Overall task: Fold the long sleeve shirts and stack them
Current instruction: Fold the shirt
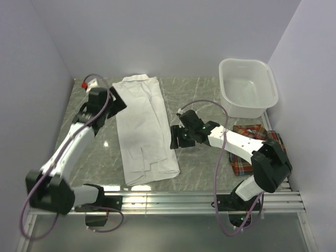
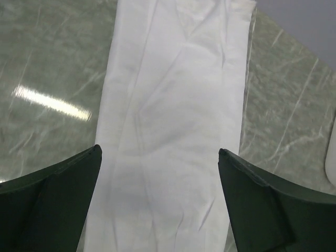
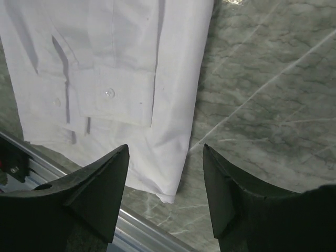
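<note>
White shirt [image 1: 144, 131] folded long, cuff button [image 3: 108, 93] only in right wrist view, left tool [image 2: 158, 149] and right tool [image 3: 165, 147] agape, empty.

Matt white cloth shirt [image 1: 144, 131] on glossy marbled table [image 1: 199, 168]; smooth white plastic basin [image 1: 244, 107]

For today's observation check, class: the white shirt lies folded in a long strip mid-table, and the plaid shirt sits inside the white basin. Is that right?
Not quite. The plaid shirt lies on the table at the near right, not inside the white basin; the top external view shows this. The white shirt is indeed a long strip mid-table.
</note>
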Motion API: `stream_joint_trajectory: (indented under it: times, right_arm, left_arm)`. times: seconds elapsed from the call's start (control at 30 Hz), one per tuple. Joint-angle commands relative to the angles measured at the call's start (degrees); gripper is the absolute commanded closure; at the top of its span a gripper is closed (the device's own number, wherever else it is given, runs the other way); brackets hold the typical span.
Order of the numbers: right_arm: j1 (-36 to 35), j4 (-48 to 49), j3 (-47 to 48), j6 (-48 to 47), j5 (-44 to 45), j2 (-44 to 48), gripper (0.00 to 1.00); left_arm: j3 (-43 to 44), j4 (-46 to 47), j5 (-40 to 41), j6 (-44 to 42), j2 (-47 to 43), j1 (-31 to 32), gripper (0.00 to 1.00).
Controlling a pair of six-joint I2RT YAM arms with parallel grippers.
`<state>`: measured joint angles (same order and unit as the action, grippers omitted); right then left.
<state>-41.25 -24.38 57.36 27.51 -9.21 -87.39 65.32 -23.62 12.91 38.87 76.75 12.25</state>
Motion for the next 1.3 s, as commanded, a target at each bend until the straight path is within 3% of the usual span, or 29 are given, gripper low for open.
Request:
stream_joint_trajectory:
  times: [0.0, 0.27, 0.43, 0.67, 0.8, 1.03, 1.27]
  right_arm:
    - [0.47, 2.93, -1.99, 2.55, -1.60, 1.44, 0.34]
    - [0.39, 8.73, -11.56, 10.19, -5.46, 5.39, 0.39]
    - [0.39, 10.58, -15.43, 11.78, -7.57, 5.13, 0.39]
    - [0.39, 12.08, -17.72, 13.36, -10.04, 4.96, 0.39]
    - [0.38, 13.13, -18.43, 14.07, -10.56, 5.13, 0.39]
    - [0.30, 13.13, -17.72, 13.19, -9.42, 4.25, 0.40]
    - [0.74, 13.66, -18.43, 12.48, -9.25, 3.20, 0.40]
  left_arm:
    - [-11.07, -5.73, -3.76, 3.83, -8.62, 0.14, 0.01]
    - [-33.56, -11.53, -18.26, 15.00, -26.99, 0.49, 0.05]
    - [-37.63, -14.43, -22.39, 18.33, -34.38, 0.84, 0.08]
    - [-41.23, -16.64, -26.53, 20.72, -32.28, 2.07, 0.04]
    - [-40.18, -17.78, -23.12, 21.68, -29.03, 5.23, 0.03]
    - [-40.01, -11.90, -20.03, 21.77, -18.23, 5.76, 0.08]
    - [-40.10, -6.71, -20.12, 22.65, -13.30, 8.31, 0.18]
